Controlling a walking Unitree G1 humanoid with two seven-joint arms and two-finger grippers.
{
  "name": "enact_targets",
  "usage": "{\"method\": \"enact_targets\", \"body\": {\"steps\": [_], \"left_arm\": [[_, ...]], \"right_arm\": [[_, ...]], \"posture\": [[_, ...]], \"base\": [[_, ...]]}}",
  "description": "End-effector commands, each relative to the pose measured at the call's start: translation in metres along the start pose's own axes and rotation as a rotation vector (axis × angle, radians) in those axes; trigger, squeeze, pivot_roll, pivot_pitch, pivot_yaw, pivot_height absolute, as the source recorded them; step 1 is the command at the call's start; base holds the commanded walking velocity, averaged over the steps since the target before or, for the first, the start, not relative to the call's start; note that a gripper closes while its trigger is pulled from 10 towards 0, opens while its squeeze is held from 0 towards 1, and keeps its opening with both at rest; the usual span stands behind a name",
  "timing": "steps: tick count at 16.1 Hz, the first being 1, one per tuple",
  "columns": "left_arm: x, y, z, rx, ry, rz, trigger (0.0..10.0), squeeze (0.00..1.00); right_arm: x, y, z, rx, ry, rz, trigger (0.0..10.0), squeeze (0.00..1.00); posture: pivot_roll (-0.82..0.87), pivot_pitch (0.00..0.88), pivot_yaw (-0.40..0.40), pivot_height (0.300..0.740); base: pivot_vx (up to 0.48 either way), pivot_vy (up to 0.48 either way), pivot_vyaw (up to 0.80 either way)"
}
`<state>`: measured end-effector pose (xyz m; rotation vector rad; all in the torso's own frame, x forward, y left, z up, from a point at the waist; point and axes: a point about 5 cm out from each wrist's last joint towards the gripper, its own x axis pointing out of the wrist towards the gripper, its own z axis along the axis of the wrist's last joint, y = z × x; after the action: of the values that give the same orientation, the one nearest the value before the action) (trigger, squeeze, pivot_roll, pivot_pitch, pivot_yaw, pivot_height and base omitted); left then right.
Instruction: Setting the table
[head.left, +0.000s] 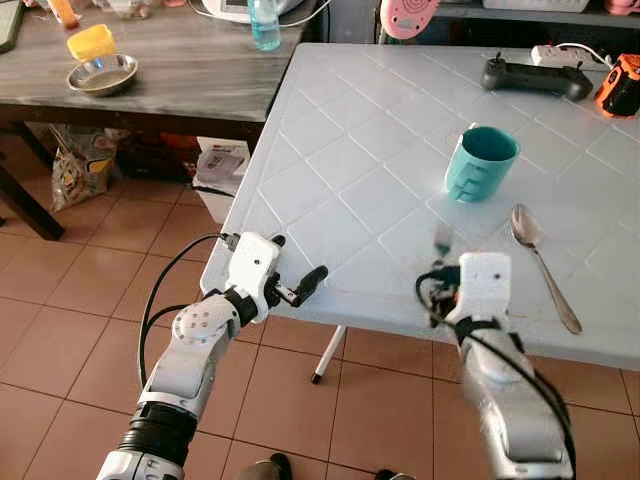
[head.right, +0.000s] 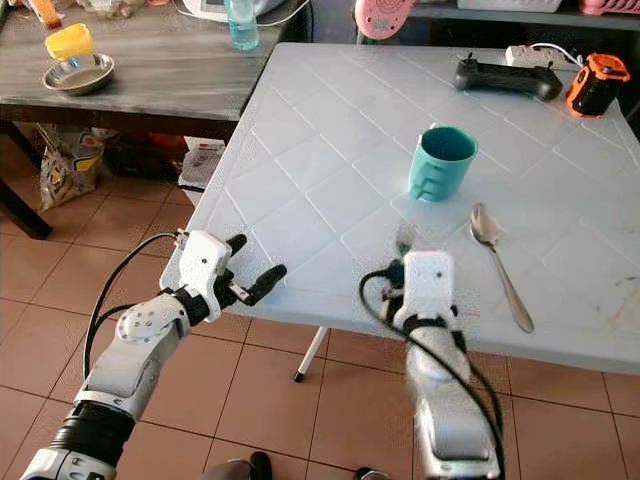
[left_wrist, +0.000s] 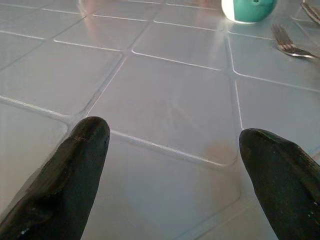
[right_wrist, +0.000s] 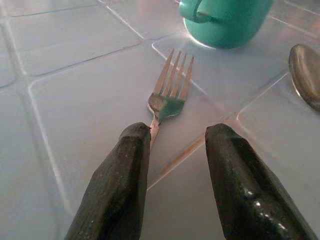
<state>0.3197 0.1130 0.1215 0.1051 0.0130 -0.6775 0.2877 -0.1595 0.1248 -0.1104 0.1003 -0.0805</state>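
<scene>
While flat on the white table (head.left: 340, 170), fork (right_wrist: 169, 95) just ahead of the right gripper's (right_wrist: 172, 135) parted fingers, left gripper's (left_wrist: 170, 145) fingers also spread.

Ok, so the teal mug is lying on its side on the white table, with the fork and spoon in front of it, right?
Not quite. The teal mug stands upright on the white table, mouth up, as the left eye view shows. The rest holds: the fork and spoon lie in front of it, the fork just ahead of the right gripper.
</scene>
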Motion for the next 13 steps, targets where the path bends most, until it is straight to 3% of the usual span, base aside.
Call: {"method": "enact_targets", "body": {"steps": [1,8,9,10,13], "left_arm": [[-0.001,-0.004,0.000,0.005,0.002,-0.025,10.0,0.00],[-0.002,-0.006,0.002,0.012,0.002,-0.046,10.0,0.00],[-0.002,-0.007,0.004,0.022,0.001,-0.065,10.0,0.00],[-0.002,-0.007,0.005,0.021,0.002,-0.088,10.0,0.00],[-0.001,-0.015,0.011,0.018,-0.016,-0.210,10.0,0.00]], "right_arm": [[0.005,-0.003,-0.019,-0.020,0.092,0.008,10.0,0.00],[0.033,-0.005,0.009,-0.046,-0.002,0.031,10.0,0.00],[0.032,-0.004,0.014,-0.022,-0.024,0.017,10.0,0.76],[0.030,-0.003,0.018,-0.001,-0.042,0.001,10.0,1.00],[0.019,-0.001,0.026,0.045,-0.113,-0.055,10.0,1.00]], "posture": [[0.10,0.189,0.075,0.740],[0.11,0.197,0.076,0.740],[0.11,0.195,0.076,0.740],[0.11,0.195,0.077,0.740],[0.10,0.191,0.079,0.740]], "base": [[0.000,0.000,0.00],[0.000,0.000,0.00],[0.000,0.000,0.00],[0.000,0.000,0.00],[0.000,0.000,0.00]]}}
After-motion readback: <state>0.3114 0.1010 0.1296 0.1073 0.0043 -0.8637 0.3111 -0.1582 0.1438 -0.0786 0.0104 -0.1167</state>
